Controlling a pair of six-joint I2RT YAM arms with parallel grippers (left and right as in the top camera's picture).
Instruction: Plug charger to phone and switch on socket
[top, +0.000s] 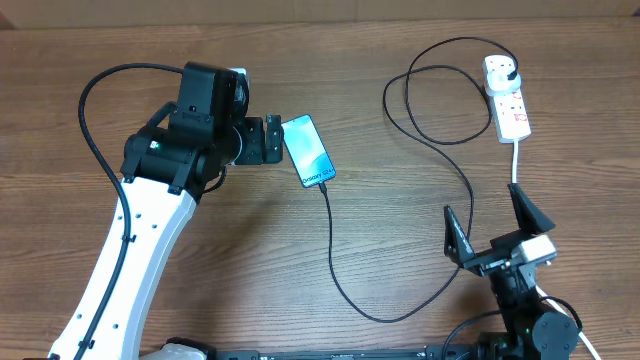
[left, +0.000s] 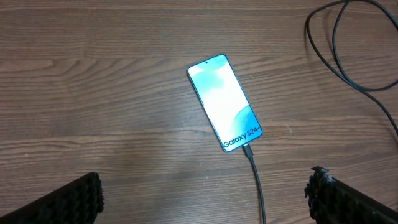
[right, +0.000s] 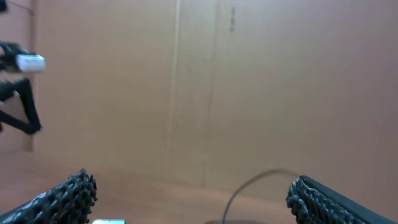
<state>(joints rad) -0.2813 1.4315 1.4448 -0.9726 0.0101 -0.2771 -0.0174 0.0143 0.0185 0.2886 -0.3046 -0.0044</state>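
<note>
Wooden counter (left: 93, 93), phone (left: 224, 102) lying flat and slightly askew, lit teal-blue screen up with dark "Galaxy S24+" text, charger (left: 257, 180) connector seated in its lower edge, cable running down off frame, black cable loop (left: 348, 74) upper right, left end effector (left: 205, 199) fingers (left: 74, 199) spread wide at the bottom corners, holding nothing.

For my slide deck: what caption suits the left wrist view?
Lit phone flat on the table, charger plugged into its lower end, left gripper open.

Phone (top: 309, 151) left of centre on table (top: 330, 60), charger (left: 256, 183) seemingly in its near end, socket (top: 510, 105) far right.
</note>
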